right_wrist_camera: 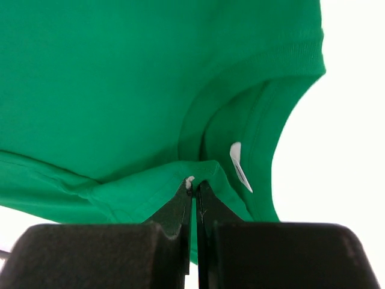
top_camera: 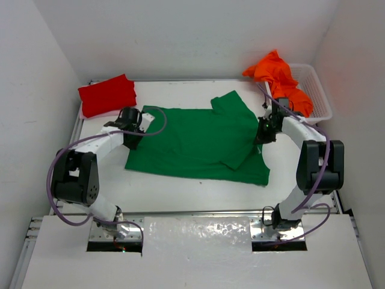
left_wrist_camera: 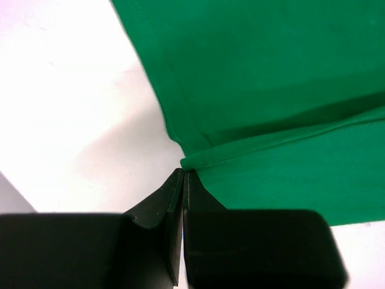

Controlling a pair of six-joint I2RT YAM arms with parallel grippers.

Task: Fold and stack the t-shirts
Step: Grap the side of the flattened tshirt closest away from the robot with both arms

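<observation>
A green t-shirt (top_camera: 198, 141) lies spread on the white table, its right side folded over toward the middle. My left gripper (top_camera: 142, 124) is at its left edge, and the left wrist view shows the jaws (left_wrist_camera: 183, 173) shut on a bunched fold of the green cloth (left_wrist_camera: 271, 90). My right gripper (top_camera: 260, 133) is at the shirt's right edge. In the right wrist view it (right_wrist_camera: 194, 182) is shut on green cloth (right_wrist_camera: 120, 78) beside the collar and its white label (right_wrist_camera: 239, 165). A folded red t-shirt (top_camera: 107, 94) lies at the back left. An orange t-shirt (top_camera: 280, 75) lies crumpled over the basket. A pink t-shirt lies under the red one.
A white mesh basket (top_camera: 317, 90) stands at the back right corner against the wall. White walls close in the table on the left, back and right. Bare table (top_camera: 180, 189) shows between the green shirt and the arm bases.
</observation>
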